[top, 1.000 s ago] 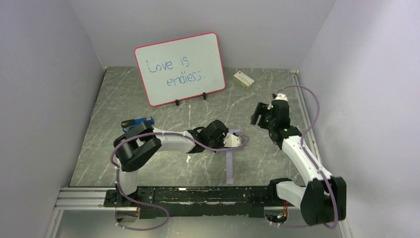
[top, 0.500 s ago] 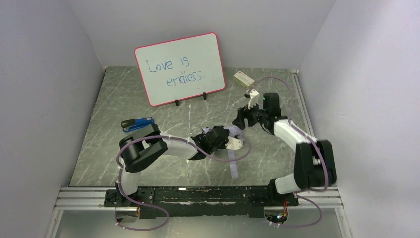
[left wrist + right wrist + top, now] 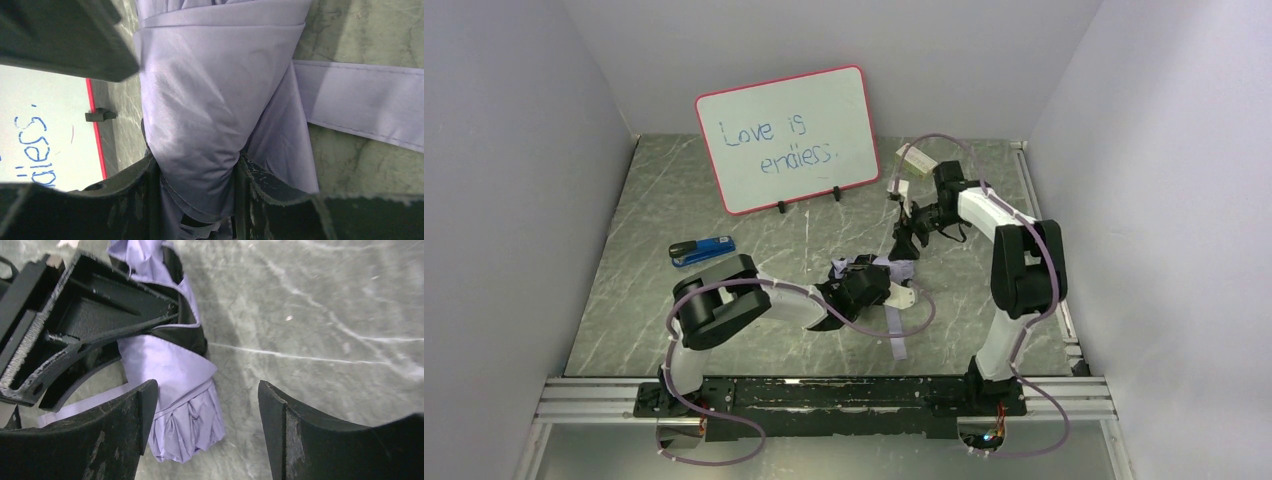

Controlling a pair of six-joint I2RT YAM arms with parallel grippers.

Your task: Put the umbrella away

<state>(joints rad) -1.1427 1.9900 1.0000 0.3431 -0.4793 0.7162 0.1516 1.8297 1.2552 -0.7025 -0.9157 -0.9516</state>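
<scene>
- Bundling step, by my reading: the umbrella (image 3: pixel 896 268) lies collapsed on the table (image 3: pixel 664 200) at the centre of the overhead view. Its strap (image 3: pixel 896 338) trails loose toward the bottom edge.
- The left gripper (image 3: pixel 869 285) pinches the gathered fabric, jaws narrowed around the roll.
- The right gripper (image 3: pixel 205 432) hovers over the pleated end, jaws wide, holding nothing.
- The next move probably calls for catching the flat strap and winding it round the roll.
- The fabric is soft, matte, creased lavender with black lining. I cannot tell whether the strap has a fastener.
- The table is hard, grey and marble-veined.
</scene>
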